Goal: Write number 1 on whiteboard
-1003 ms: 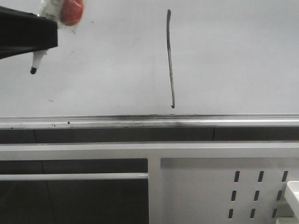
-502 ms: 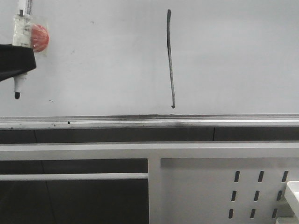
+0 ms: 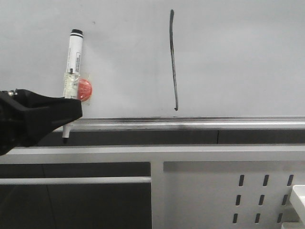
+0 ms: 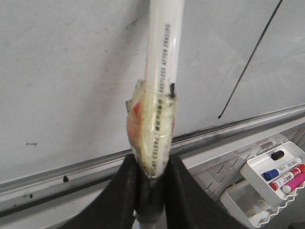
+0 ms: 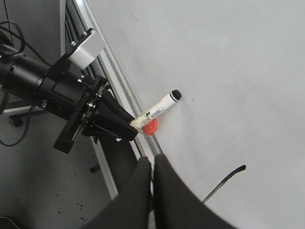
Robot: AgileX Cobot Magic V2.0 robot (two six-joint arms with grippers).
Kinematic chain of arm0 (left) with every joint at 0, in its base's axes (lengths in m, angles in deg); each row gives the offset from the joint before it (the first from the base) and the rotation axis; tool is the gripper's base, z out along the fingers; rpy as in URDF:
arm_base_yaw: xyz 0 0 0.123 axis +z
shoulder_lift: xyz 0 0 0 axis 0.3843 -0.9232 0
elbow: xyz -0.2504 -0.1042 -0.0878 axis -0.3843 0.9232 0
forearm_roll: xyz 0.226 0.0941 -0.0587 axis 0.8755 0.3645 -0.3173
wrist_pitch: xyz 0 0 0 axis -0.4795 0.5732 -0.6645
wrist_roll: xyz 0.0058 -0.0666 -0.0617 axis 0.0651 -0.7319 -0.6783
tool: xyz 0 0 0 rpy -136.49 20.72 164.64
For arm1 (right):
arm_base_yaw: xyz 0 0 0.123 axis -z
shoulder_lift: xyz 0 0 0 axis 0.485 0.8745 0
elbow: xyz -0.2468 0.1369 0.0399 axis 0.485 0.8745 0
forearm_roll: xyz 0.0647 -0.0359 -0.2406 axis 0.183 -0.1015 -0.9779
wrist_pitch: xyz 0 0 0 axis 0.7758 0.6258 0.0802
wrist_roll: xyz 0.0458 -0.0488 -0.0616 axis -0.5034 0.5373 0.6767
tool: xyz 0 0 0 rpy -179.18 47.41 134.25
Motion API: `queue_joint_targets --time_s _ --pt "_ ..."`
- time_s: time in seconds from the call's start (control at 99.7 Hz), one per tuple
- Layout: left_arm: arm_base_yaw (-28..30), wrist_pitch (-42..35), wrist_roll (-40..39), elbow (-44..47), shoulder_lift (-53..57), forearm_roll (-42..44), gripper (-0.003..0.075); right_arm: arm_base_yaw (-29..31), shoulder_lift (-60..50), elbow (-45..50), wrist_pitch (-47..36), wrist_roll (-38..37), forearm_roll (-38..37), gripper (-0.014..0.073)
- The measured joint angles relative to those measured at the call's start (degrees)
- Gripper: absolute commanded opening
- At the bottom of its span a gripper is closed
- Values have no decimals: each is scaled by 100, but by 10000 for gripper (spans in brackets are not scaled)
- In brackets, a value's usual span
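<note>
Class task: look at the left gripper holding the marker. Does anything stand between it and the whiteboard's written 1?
Nothing visible does. The left gripper holds the marker low by the tray rail; only bare whiteboard lies between it and the number 1.

We see a large, smooth, glossy white whiteboard [image 3: 238,62] edged by a scuffed silver metal tray rail [image 3: 190,125]. Below sits a matt white perforated metal panel [image 3: 228,191]. The white plastic marker pen [image 3: 73,62] wears crinkled clear tape.

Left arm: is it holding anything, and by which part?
Yes. The left gripper clamps a white marker pen near its writing end, just below the taped red blob.
</note>
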State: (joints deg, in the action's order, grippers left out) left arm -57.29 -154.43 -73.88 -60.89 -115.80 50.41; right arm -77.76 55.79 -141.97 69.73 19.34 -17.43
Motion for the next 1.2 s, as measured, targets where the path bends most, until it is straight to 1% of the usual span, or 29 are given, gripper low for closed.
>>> queue_joint_targets --time_s 0.13,0.341,0.481,1.204 --pt "-13 -21 287 -137 -12 0 -20 0 12 0 35 0 0 -69" --pt "-13 -47 470 -287 -12 -173 -20 0 12 0 60 0 0 -69" --pt "-25 -81 495 -331 -12 -592 -20 0 12 0 73 0 0 -69" --pt "-48 -176 524 -335 -103 -739 -19 0 12 0 86 0 0 -69"
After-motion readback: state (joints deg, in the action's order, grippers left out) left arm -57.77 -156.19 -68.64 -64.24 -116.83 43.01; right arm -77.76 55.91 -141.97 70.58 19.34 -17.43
